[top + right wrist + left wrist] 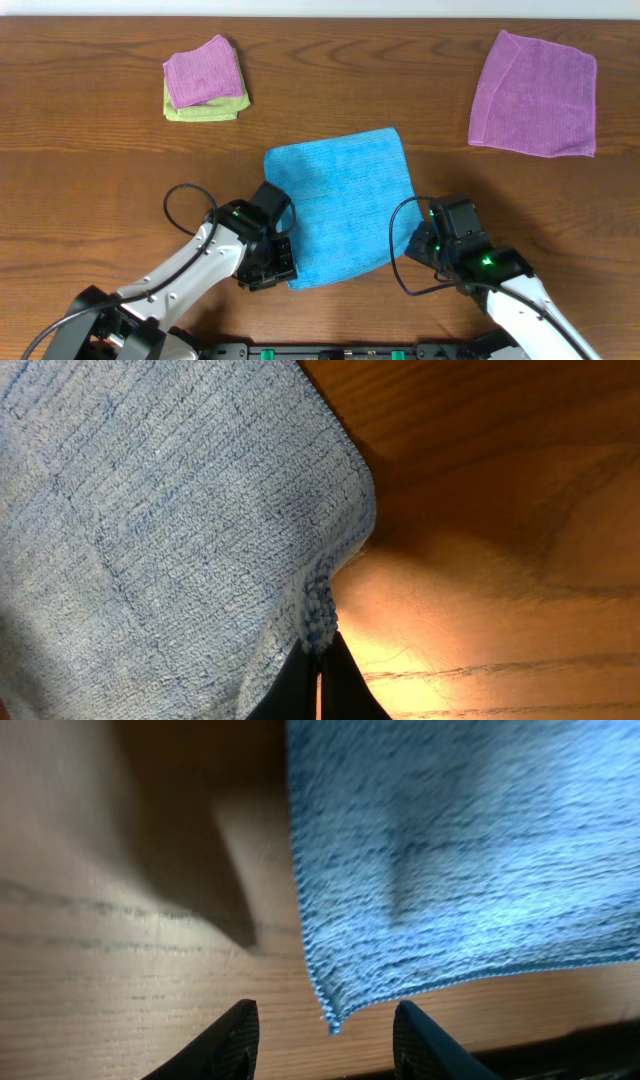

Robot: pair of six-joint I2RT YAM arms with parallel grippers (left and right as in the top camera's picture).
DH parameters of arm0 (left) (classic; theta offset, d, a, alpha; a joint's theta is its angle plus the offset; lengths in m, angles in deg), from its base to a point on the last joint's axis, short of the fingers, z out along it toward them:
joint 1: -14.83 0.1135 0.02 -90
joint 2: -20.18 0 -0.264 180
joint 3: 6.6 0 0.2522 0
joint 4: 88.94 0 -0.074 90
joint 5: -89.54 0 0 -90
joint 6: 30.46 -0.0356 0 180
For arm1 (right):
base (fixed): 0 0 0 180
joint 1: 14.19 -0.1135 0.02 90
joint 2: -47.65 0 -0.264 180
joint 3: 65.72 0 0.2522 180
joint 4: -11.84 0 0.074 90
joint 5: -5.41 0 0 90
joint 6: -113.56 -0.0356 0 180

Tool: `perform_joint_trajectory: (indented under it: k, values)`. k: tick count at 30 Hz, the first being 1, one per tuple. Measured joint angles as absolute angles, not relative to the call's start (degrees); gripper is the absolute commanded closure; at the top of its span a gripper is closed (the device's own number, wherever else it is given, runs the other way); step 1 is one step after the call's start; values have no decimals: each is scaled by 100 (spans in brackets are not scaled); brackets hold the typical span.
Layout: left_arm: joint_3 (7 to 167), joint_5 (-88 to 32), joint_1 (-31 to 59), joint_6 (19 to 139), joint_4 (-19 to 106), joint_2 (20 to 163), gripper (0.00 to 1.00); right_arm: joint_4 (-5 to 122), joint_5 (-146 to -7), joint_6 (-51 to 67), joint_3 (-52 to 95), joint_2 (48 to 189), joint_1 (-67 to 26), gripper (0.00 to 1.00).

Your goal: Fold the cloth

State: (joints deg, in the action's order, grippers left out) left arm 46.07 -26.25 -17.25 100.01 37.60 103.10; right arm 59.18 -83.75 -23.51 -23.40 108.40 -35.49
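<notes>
The sky-blue cloth [343, 203] lies spread on the wooden table in the middle. In the left wrist view its near-left corner [335, 1017] lies flat between my open left gripper's fingers [325, 1038], which do not touch it. In the overhead view the left gripper [281, 262] sits at that corner. My right gripper [321, 678] is shut, pinching the cloth's near-right corner [318, 610], which is bunched and lifted a little. In the overhead view the right gripper [418, 243] is at the cloth's right edge.
A larger purple cloth [535, 93] lies at the far right. A small folded purple cloth [203, 72] sits on a folded lime-green one [200, 110] at the far left. The table's near edge [320, 345] runs just behind both arms.
</notes>
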Motion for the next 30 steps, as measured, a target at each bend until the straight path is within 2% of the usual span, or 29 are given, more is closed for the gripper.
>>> perform_joint_trajectory:
  k: [13, 24, 26, 30]
  values:
    - [4153, -2937, -1935, 10945, 4704, 10310, 55, 5905, -8399, -2351, -2340, 10840, -3549, 98]
    - [4151, -2653, -2210, 11404, 4756, 10312, 55, 5728, -8397, -2351, -2340, 10840, -3551, 98]
    - [4151, -2579, -2216, 11448, 4756, 10310, 61, 5726, -8397, -2351, -2340, 10840, -3551, 98]
    - [4151, -2458, -2221, 11509, 4752, 10308, 63, 5728, -8397, -2351, -2340, 10840, -3549, 98]
